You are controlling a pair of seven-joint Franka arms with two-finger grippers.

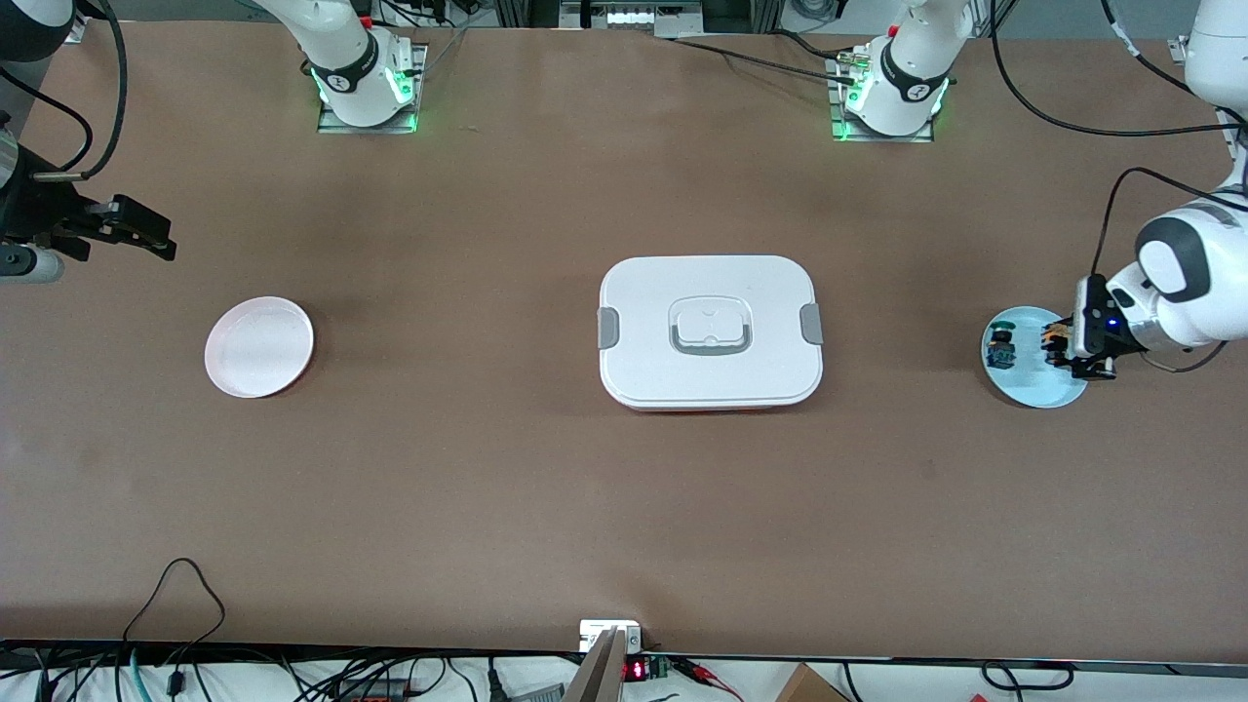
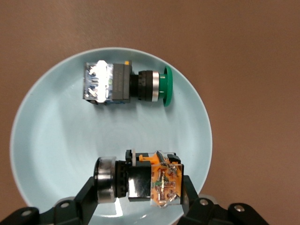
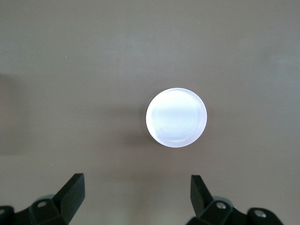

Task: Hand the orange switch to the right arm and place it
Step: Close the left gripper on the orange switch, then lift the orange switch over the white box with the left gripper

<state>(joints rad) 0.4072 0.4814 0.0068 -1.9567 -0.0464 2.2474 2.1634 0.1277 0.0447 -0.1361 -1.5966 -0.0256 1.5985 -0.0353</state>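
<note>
No text, label, brand or number could be read anywhere. A small display (image 1: 633,671) at the edge of the surface nearest the front camera glowed with red digits, but they were too small to make out.

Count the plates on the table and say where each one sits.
2. The pale blue plate lies at the left arm's end, carrying only the green switch. The white plate lies bare at the right arm's end. The closed box may hide more.
</note>
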